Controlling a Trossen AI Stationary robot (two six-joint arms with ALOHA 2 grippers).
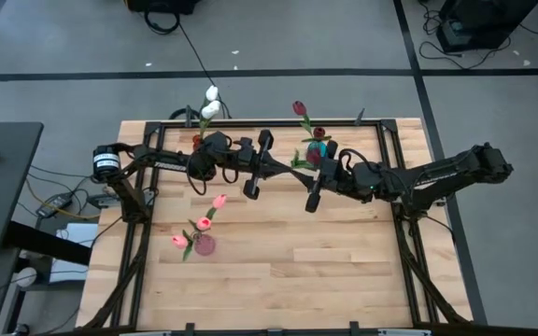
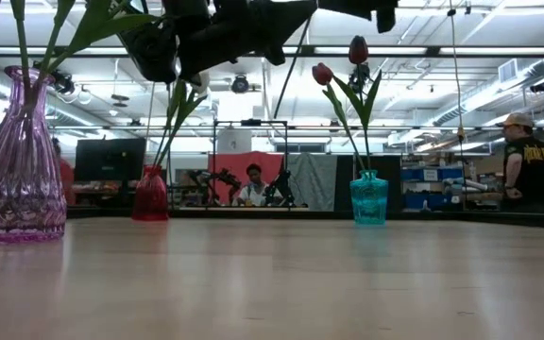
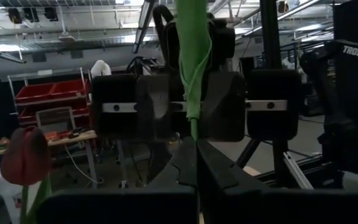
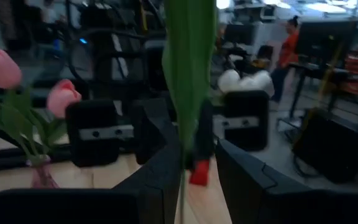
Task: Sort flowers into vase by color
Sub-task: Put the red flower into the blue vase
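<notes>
Behind the pale wooden bench (image 1: 278, 271) we are seeing a bright workshop, with one person seated at a far desk and another standing off to one side. Pink vase (image 2: 15, 179), red vase (image 2: 150, 195) and teal vase (image 2: 368, 198) are standing on the bench. Above its middle, the left pincer (image 3: 196, 163) is clamping shut on a green flower stem (image 3: 192, 68); the right pincer (image 4: 194, 163) is part open around it.

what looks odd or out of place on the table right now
Nothing is spilled or knocked over: the pink vase, red vase and blue vase all stand upright. The one odd thing is a flower off the table, its stem pinched by the left claw with the right claw open around it, mid-air.
</notes>
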